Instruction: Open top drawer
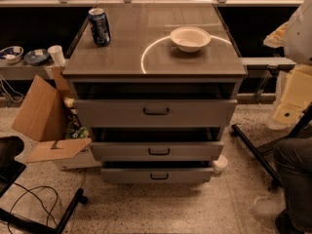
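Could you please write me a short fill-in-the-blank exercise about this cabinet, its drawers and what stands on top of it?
1. The cabinet has ___ grey drawers, each with a dark gap above its front.
2. In the camera view, the blue can stands to the ___ of the white bowl.
3. The gripper is off to the right, so nothing touches the dark ___ at the middle of the top drawer.

Missing words: three; left; handle.
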`<action>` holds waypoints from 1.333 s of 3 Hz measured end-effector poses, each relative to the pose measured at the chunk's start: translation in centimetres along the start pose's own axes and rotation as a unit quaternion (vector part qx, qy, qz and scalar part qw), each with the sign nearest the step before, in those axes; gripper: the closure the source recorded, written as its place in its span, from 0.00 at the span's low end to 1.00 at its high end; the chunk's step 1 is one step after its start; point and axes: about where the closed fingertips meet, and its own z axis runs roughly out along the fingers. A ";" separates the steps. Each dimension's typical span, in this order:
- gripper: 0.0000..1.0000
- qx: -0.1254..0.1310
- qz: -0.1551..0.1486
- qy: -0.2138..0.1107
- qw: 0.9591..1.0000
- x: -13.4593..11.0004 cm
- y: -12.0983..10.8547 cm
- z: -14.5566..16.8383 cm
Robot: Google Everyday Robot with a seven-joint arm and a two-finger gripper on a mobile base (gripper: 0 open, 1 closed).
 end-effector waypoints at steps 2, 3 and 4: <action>0.00 -0.012 -0.004 0.019 1.000 -0.2 0.4 5.3; 0.00 -0.030 -0.026 0.058 0.998 -0.9 -0.2 13.1; 0.00 -0.032 -0.050 0.095 0.994 -1.6 -1.8 19.1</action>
